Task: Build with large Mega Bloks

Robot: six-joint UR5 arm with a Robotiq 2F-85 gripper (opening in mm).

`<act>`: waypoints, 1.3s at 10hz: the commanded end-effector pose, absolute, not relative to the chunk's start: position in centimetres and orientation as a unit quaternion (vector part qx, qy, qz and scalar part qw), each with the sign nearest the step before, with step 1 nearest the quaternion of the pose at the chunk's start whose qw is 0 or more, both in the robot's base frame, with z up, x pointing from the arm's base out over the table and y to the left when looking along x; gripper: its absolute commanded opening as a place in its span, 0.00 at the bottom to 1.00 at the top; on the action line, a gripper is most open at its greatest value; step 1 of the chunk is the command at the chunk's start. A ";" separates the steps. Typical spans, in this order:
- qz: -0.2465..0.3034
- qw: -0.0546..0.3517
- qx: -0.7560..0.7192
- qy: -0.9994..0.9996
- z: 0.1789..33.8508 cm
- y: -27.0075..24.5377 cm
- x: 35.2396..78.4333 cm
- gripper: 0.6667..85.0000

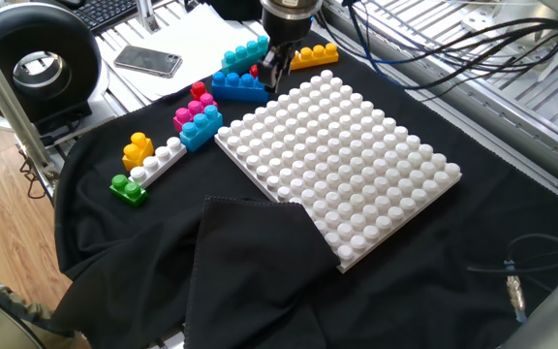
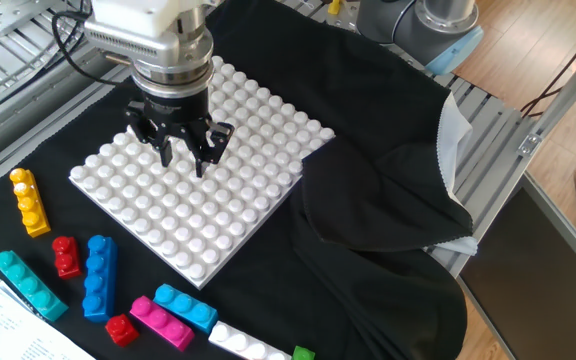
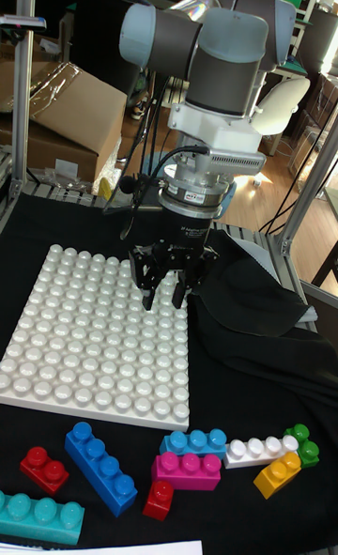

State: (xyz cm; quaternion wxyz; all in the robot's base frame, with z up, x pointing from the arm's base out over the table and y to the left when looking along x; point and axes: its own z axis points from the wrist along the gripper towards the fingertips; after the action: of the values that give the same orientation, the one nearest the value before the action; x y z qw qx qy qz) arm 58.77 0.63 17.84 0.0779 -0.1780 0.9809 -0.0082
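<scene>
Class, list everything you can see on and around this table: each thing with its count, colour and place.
baseplate: one, white, on the cloth
cloth: one, black, covers the table
orange-yellow bricks: two, one long, one short by the white brick
red bricks: two, near the blue brick
blue brick: one, beside the baseplate
teal brick: one, cloth's edge
pink brick: one, against the light-blue brick
white brick: one, beside the green brick
phone: one, dark, off the cloth
gripper: one, black, open, over the baseplate
</scene>
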 end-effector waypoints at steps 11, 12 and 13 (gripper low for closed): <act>-0.081 0.072 -0.508 0.854 14.6 -12.0 69.3 0.64; -0.074 0.077 -0.509 0.854 14.0 -12.1 69.9 0.64; -0.066 0.076 -0.491 0.865 13.8 -11.8 69.5 0.67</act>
State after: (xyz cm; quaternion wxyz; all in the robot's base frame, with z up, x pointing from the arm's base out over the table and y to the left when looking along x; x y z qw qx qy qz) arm 68.29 -11.09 14.91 0.0664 -0.4852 0.8689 -0.0718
